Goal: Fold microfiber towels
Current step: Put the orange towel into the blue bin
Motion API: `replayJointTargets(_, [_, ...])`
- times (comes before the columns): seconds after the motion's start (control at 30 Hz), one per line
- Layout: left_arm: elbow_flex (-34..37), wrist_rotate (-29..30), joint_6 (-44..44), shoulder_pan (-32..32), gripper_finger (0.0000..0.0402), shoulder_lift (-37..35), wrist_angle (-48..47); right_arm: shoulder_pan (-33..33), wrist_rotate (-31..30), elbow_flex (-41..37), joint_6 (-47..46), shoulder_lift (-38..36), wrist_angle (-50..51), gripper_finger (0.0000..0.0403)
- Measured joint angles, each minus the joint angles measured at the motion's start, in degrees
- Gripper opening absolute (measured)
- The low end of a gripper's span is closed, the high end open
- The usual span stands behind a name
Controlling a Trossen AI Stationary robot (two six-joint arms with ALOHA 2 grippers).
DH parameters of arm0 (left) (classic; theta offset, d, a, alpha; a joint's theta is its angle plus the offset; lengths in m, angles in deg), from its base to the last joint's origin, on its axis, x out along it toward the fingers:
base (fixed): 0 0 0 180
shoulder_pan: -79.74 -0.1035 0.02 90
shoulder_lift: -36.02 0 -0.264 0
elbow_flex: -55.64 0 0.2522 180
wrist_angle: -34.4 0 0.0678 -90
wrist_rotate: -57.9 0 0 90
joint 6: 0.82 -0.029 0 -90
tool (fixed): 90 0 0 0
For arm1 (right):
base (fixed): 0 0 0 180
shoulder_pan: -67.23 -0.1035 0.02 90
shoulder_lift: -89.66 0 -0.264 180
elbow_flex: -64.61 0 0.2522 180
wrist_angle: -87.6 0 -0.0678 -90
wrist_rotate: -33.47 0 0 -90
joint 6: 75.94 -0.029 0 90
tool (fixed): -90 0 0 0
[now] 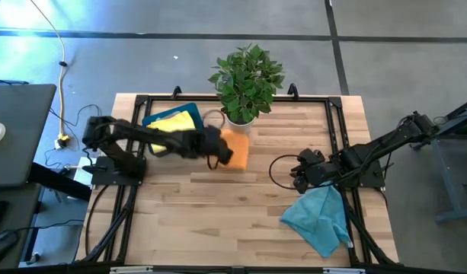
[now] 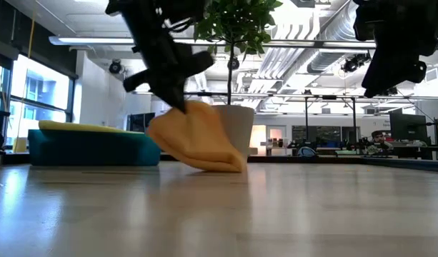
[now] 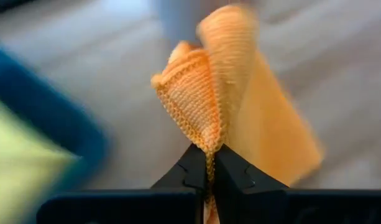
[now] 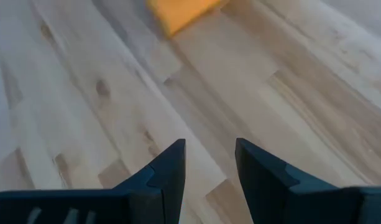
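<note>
our left tool point(image 3: 210, 163) pinches the orange towel point(image 3: 240, 112) by its edge, lifting it off the tabletop point(image 1: 218, 221) beside the blue tray point(image 1: 153, 118); soft, light, limp. right tool point(image 4: 209, 165) hangs open, empty.

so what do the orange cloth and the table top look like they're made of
The orange cloth pinched in the left gripper looks like soft microfiber: a looped, knit-like weave with a stitched edge, and it drapes in limp folds. The table top looks like light wood planks: visible grain, knots and seams, with a smooth, faintly glossy finish.
</note>
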Motion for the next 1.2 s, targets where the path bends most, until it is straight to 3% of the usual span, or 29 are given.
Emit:
replayJointTargets(0.3, [0.1,2.1,-13.5,-15.1,0.0004,-4.8,-11.6,1.7,-4.0,0.0,-1.4,0.0,0.2,0.0133])
replayJointTargets(0.6, [0.1,2.7,-20.1,-23.5,0.0005,-7.3,-15.2,6.8,-4.5,0.0,-1.0,0.0,0.4,0.0133])
replayJointTargets(0.87, [0.1,4.1,-19.7,-25.9,0.0005,-12.0,-22.7,10.4,-4.5,0.0,-0.9,0.0,0.4,0.0133])
replayJointTargets(1.2, [0.1,7.9,-8.8,-24.9,0.0005,-17.0,-38.8,12.4,-4.5,0.0,0.1,0.0,0.4,0.0133])
